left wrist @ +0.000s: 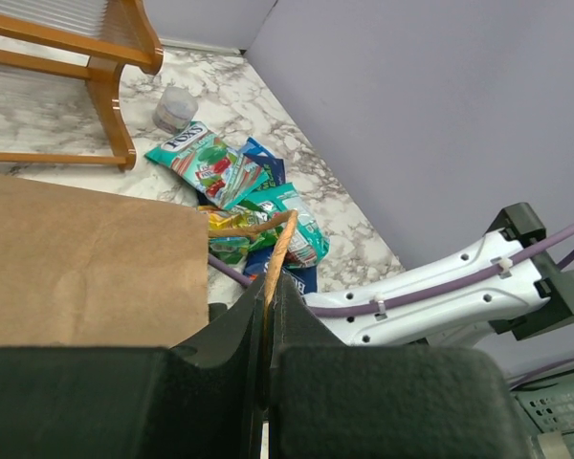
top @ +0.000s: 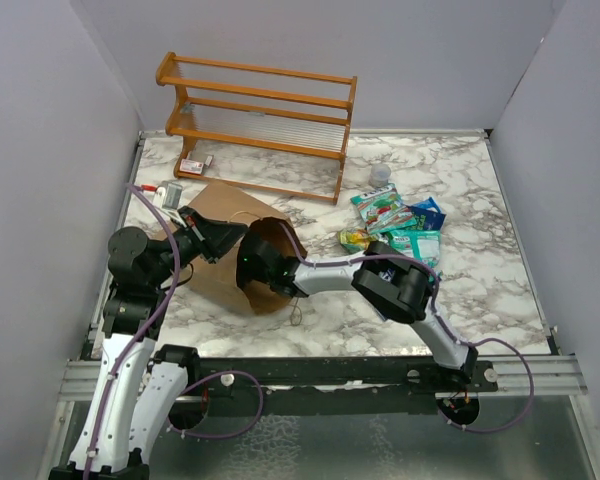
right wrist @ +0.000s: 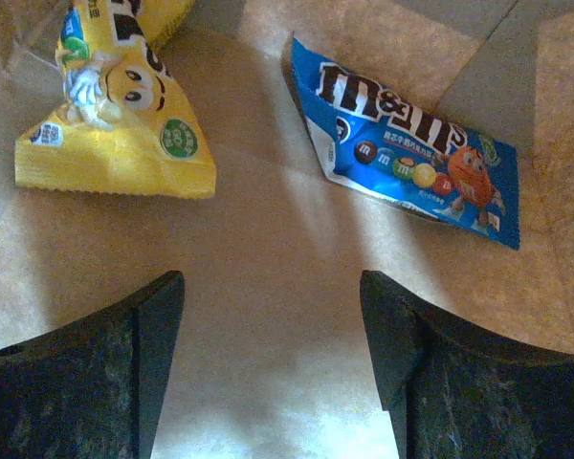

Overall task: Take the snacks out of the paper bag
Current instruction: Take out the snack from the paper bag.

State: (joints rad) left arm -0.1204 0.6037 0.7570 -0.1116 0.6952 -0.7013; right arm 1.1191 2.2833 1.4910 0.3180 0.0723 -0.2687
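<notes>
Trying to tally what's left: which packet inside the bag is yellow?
The yellow packet, upper left in the right wrist view; the blue packet lies to its right.

Left claw (left wrist: 270, 287) clamped tight; right claw (right wrist: 270, 287) spread wide, arm outstretched.

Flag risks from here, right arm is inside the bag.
1. Left gripper pinches only the thin handle. It could tear or slip, letting the paper bag sag around the right gripper.
2. That gripper is open and sits between the yellow packet and the blue packet. Closing here would likely catch nothing, or bag paper.
</notes>
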